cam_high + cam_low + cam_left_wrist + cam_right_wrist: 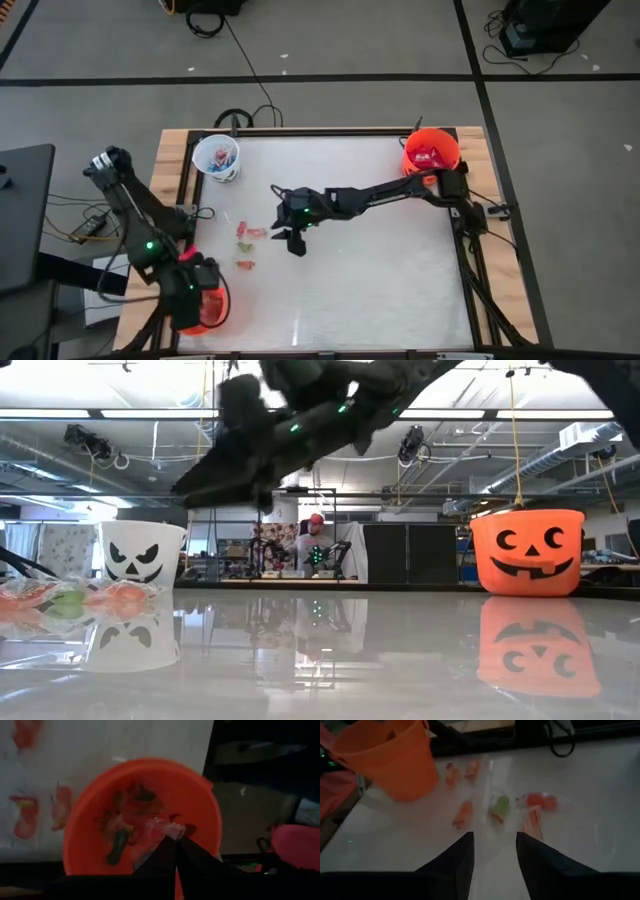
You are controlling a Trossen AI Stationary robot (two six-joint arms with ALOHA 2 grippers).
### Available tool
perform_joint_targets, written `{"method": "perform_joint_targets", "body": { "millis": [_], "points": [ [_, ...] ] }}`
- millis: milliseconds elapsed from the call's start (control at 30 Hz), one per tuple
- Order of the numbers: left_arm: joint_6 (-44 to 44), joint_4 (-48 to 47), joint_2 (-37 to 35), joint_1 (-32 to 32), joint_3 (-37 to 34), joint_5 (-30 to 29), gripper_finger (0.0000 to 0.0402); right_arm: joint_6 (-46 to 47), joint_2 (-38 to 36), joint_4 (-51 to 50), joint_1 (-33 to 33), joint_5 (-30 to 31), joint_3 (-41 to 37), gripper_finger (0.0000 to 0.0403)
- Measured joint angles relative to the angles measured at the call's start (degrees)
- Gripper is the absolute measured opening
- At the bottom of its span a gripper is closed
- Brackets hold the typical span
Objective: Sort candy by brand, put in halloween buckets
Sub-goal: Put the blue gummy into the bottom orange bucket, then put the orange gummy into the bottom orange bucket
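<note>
the pale glossy tabletop [380, 270] has a wooden rim and a dark frame, and most of its middle and near-right area is bare, giving wide room there. three small round plastic halloween pails stand at the margins: a white pail with a black face [217, 157] at the far left corner, an orange-red jack-o'-lantern pail [431, 152] at the far right corner, and a second orange-red pail [205, 302] at the near left edge, close to the rim.

the left gripper [175, 851] hangs right over that near-left pail, its two dark fingers pressed together on a bit of clear crinkled wrapper [169, 828] at their tips; wrapped pieces in red and green lie in the pail's bottom below.

the right arm reaches from the far right corner across to the table's middle, and the right gripper [494, 851] hovers above the surface with its fingers parted and nothing between them. just ahead of it lies the loose candy: the right wrist view shows about six small wrapped pieces, one green [500, 807] and the rest orange-red [464, 812], scattered near one another between the gripper and the near-left pail. the far-right pail holds red packets [428, 155], and the white pail holds blue-wrapped sweets [218, 156]; their counts cannot be made out.
</note>
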Motion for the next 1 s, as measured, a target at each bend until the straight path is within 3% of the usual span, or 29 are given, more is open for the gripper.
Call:
{"method": "perform_joint_targets", "body": {
  "millis": [200,500,600,700,800,1000],
  "points": [
    [-5.9,6.3,2.0,-3.2,-3.1,-0.3,0.0034,-1.5,8.0,0.0,-0.7,2.4,6.3,0.0169],
    [-19.8,11.3,2.0,-5.3,-4.7,0.0,0.0152,-1.9,18.4,2.9,-1.9,-0.4,15.3,0.0189],
    [-23.8,13.6,1.8,-5.2,-4.6,-1.6,0.0166,-1.6,20.7,3.3,-2.0,-3.4,17.1,0.0191],
    [-24.3,15.1,1.8,-5.2,-3.2,-4.4,0.0167,-0.2,21.3,1.3,-2.0,-0.8,17.6,0.0185],
    [-26.3,12.9,1.7,-5.2,-1.6,-7.6,0.0166,-1.6,21.2,-1.4,-1.9,5.7,17.3,0.0155],
    [-27.0,1.3,1.7,-5.2,2.7,-13.6,0.0156,-3.4,21.1,-3.8,-2.2,8.1,17.4,0.003]
  ]
}}
